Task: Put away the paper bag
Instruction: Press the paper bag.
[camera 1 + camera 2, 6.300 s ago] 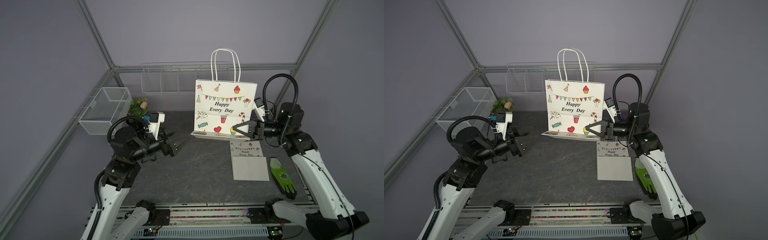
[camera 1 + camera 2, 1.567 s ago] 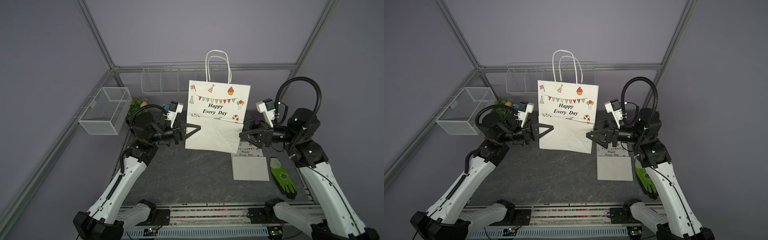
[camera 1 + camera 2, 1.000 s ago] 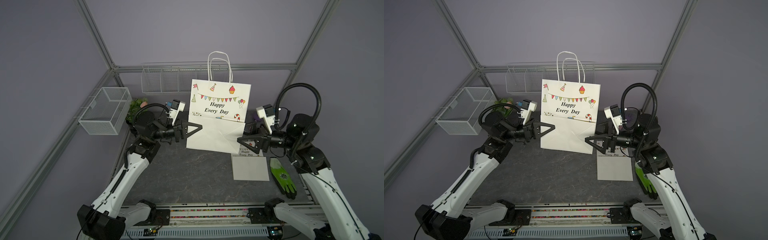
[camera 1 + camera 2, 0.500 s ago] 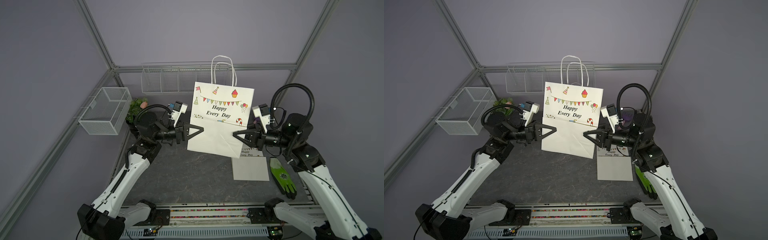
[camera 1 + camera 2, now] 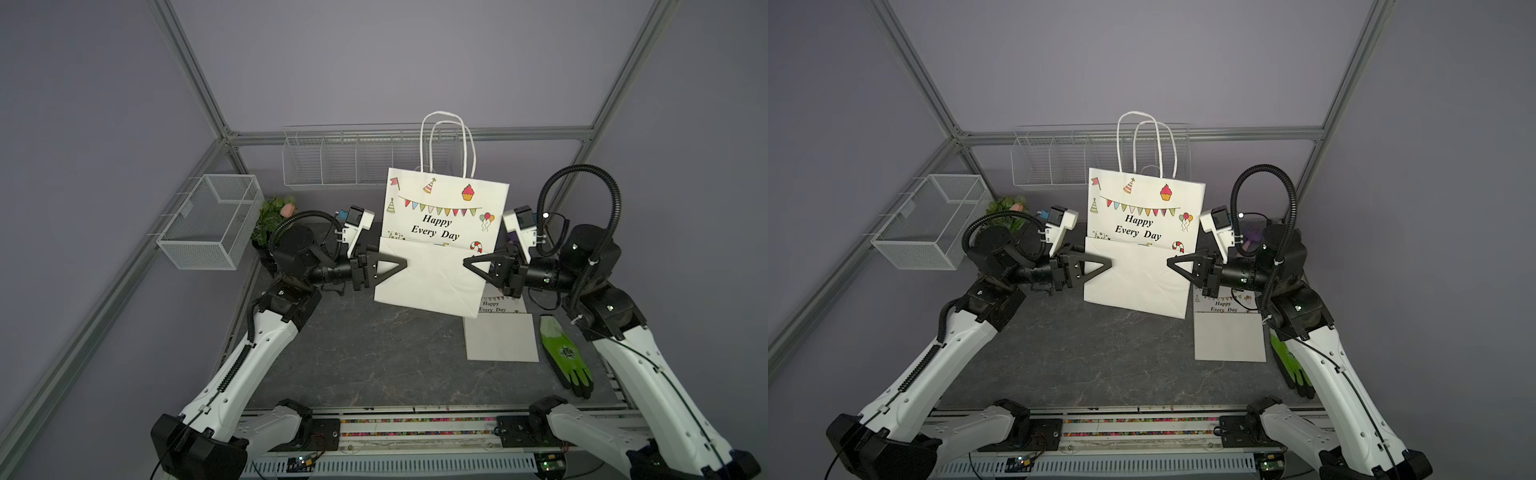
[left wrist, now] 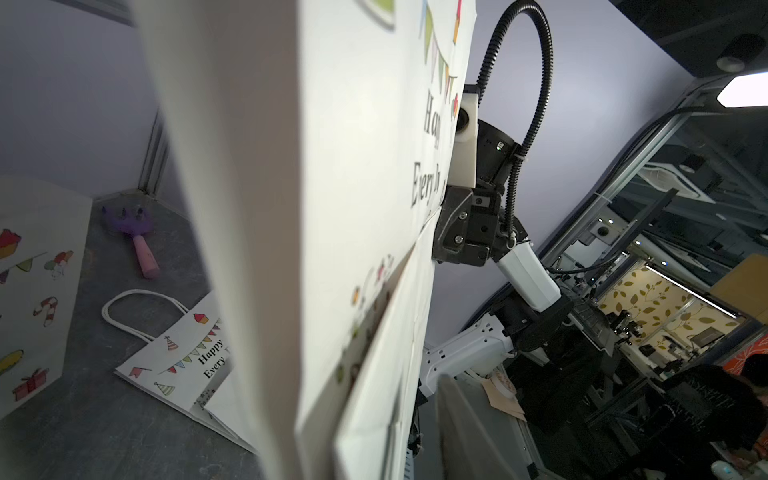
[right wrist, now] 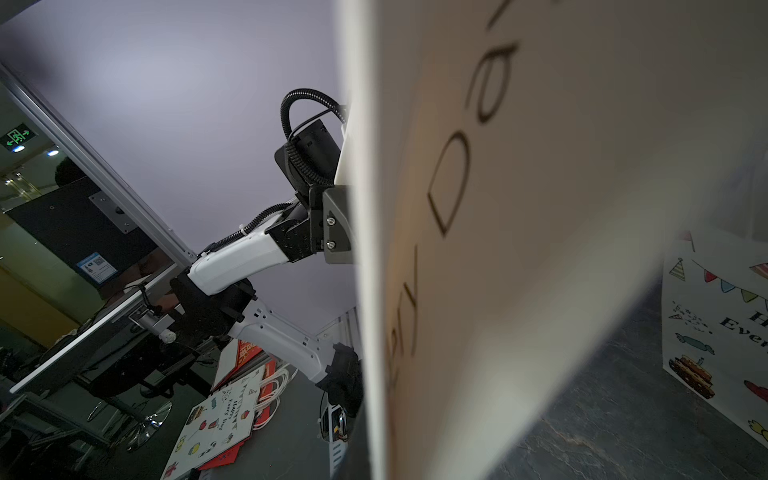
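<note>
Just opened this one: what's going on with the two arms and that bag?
Two robot arms have a flattened white paper bag between them, upright and slightly tilted, its bottom folded up. The right hand is shut on the bag's right edge. The left hand is at its left edge, but it is partly open and not gripping. The bag is not yet put away. A second folded bag and a green glove lie on the table beside the right arm.

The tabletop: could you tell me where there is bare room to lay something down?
Bare: the tabletop's front centre, bordered by the left arm, the paper bag and the folded bag. Crowded: the right edge, with folded bag and green glove.
</note>
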You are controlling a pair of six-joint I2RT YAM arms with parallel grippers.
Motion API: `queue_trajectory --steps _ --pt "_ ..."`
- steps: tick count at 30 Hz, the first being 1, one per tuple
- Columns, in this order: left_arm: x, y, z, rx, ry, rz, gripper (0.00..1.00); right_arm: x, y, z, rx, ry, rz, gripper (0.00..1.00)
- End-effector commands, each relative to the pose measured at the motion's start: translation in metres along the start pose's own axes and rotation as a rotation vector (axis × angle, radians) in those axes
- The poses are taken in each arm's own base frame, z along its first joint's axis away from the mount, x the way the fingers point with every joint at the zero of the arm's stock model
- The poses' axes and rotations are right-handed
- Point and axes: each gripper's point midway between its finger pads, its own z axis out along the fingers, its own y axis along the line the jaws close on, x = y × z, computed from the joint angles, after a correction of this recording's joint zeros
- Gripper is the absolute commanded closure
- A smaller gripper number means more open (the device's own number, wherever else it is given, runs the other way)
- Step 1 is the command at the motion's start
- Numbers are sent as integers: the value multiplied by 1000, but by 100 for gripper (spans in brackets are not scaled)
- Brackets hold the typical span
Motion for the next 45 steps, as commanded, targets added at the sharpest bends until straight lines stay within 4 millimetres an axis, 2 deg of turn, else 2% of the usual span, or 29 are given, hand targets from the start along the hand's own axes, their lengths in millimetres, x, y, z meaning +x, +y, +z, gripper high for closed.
queue_trajectory --steps 1,3,5,7,10,16,17,18,20,21,22,25,29,35,36,40,45 --pt "-10 -7 -1 -2 -32 17 27 3 1 0 3 12 -16 93" --pt "-13 -7 -1 -5 -42 19 28 4 1 1 -1 19 -9 93" --pt "-16 -9 -1 2 -54 21 43 6 0 2 -10 26 4 93" --pt "-18 -10 -1 8 -61 23 65 7 0 3 -19 26 17 93" --pt "-17 -9 -1 6 -60 15 86 6 0 4 -28 23 29 93" --pt "-13 -12 -4 1 -64 15 100 12 -2 7 -43 41 59 90" --pt "-12 -13 -4 3 -64 13 100 12 -3 7 -42 40 58 86" --pt "-12 -15 -4 5 -67 16 100 13 -2 6 -46 39 58 78" --pt "-13 -17 -5 9 -70 17 100 12 -1 6 -54 29 57 54" --pt "-11 -17 -4 14 -69 17 100 11 -1 7 -61 22 59 46" --pt "-10 -18 -4 19 -67 15 100 9 1 7 -76 16 59 42" --pt "-8 -17 -3 25 -69 6 100 7 4 11 -121 6 76 42" --pt "-3 -15 -3 28 -74 -2 100 8 6 15 -141 6 80 50" --pt "4 -10 -5 6 -80 -15 99 9 3 18 -133 -11 93 81" --pt "6 -9 -6 -8 -82 -18 95 10 1 18 -122 -12 98 85" --pt "16 2 -13 -113 -83 -16 85 22 -17 15 6 14 114 93" --pt "26 15 -31 -292 -95 6 81 51 -42 10 138 83 176 93"
